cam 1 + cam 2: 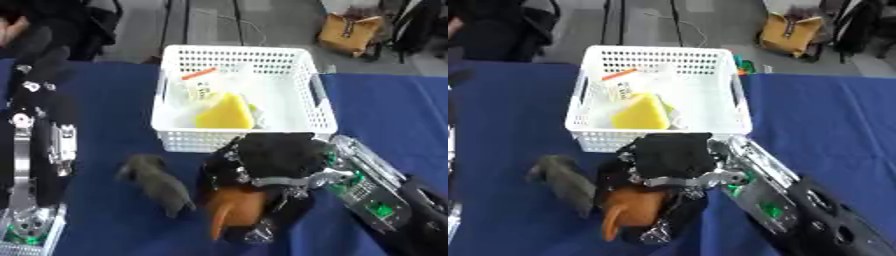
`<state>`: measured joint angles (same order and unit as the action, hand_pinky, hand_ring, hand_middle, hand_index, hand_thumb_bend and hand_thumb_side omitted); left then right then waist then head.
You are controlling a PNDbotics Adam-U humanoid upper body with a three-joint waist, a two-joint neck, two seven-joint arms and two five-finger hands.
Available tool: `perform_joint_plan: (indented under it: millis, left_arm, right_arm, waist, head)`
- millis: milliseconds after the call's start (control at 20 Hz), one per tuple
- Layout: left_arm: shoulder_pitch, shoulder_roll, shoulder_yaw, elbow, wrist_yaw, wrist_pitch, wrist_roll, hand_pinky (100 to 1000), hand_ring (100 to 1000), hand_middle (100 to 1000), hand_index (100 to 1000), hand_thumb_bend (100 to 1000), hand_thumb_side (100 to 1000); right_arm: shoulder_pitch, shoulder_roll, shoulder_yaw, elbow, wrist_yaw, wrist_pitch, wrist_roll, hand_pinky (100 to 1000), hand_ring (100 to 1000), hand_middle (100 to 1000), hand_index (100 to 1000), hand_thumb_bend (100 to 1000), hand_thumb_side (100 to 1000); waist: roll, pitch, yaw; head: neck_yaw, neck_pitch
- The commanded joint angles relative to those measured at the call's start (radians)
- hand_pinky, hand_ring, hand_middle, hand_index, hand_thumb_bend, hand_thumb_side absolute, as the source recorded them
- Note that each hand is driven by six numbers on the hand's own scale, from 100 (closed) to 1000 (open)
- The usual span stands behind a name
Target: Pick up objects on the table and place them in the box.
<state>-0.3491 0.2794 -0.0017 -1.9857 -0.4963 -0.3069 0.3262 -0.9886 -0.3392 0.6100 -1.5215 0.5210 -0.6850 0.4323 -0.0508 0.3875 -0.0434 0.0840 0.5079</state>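
We have the right hand (271, 172) curled around the orange thing (234, 210) at lower centre, just below the basket (319, 95), ready to lift it in; grey toy (157, 184) waits left, left hand open at the left edge.

Right arm enters from the lower right corner, forearm angled up and to the left. Right hand (267, 175) is palm down, fingers (654, 231) curled downward and closed around an orange object held beneath the palm. Left arm (35, 150) stands along the left edge, well apart from the right hand; its hand is open.
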Motion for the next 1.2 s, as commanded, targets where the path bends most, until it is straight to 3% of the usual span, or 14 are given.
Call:
perform_joint_plan:
  millis: [50, 1050, 1100, 1200]
  left_arm:
    - [-0.002, 0.014, 0.008, -0.014, 0.000, 0.001, -0.001, 821, 906, 969, 901, 100, 901]
    - [0.000, 0.020, 0.011, -0.014, -0.003, 0.004, 0.004, 824, 906, 970, 904, 100, 895]
    - [0.000, 0.020, 0.011, -0.014, -0.003, 0.003, 0.004, 824, 906, 970, 904, 100, 895]
    - [-0.001, 0.020, 0.011, -0.014, -0.003, 0.003, 0.006, 824, 905, 971, 904, 100, 895]
  right_arm:
    - [-0.037, -0.028, -0.019, -0.027, -0.011, -0.222, 0.203, 104, 357, 510, 629, 100, 301]
    - [-0.166, -0.063, -0.076, 0.010, 0.051, -0.222, 0.043, 100, 375, 521, 629, 100, 332]
    - [-0.170, -0.062, -0.078, 0.016, 0.055, -0.222, 0.037, 100, 377, 524, 632, 100, 288]
    - [-0.187, -0.057, -0.088, 0.031, 0.068, -0.222, 0.024, 100, 378, 524, 634, 100, 338]
  waist:
    - [0.004, -0.030, -0.002]
    - [0.000, -0.038, 0.004]
    - [0.000, -0.038, 0.004]
    - [0.001, -0.038, 0.008]
  head:
    - [-0.002, -0.007]
    - [-0.012, -0.017]
    - [-0.013, -0.018]
    - [-0.016, -0.021]
